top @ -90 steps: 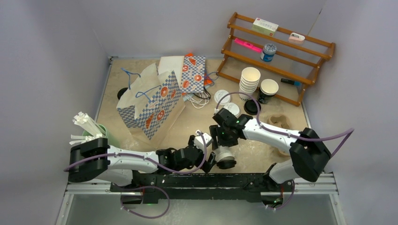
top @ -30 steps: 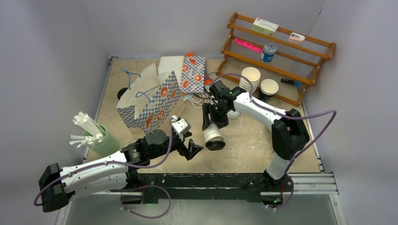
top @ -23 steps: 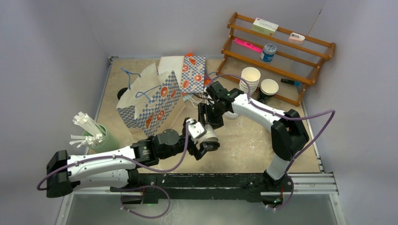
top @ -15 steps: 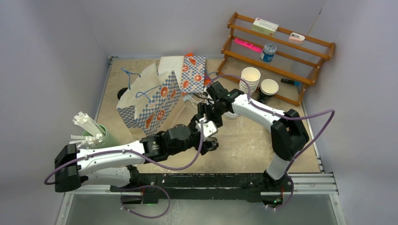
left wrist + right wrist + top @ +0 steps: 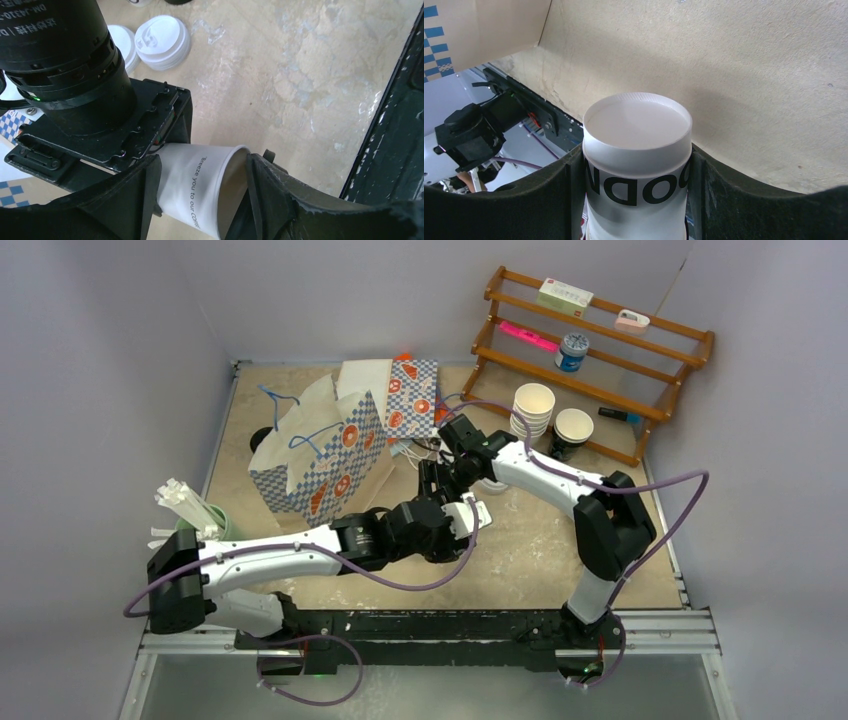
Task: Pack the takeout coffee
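Observation:
The takeout coffee [image 5: 200, 185], a white paper cup with black lettering, hangs sideways above the middle of the table. My right gripper [image 5: 636, 155] is shut on it, one finger pressed on each side of the cup [image 5: 636, 190]. My left gripper [image 5: 202, 165] has come in from the other side, and both its fingers lie against the same cup. From above, the two grippers meet, left [image 5: 452, 510] just in front of right [image 5: 440, 486], and they hide the cup. The blue-checked paper bag [image 5: 320, 465] stands open to their left.
A second patterned bag [image 5: 412, 395] stands behind. At the back right are a wooden rack [image 5: 600, 350] and a stack of lidless white cups [image 5: 531, 410]. White lids [image 5: 160, 42] lie beside the grippers. A green holder of straws [image 5: 195, 515] stands front left.
My left arm swung in from the front left to the cup, and its jaws narrowed around it. The right gripper kept its hold and drew the cup slightly back.

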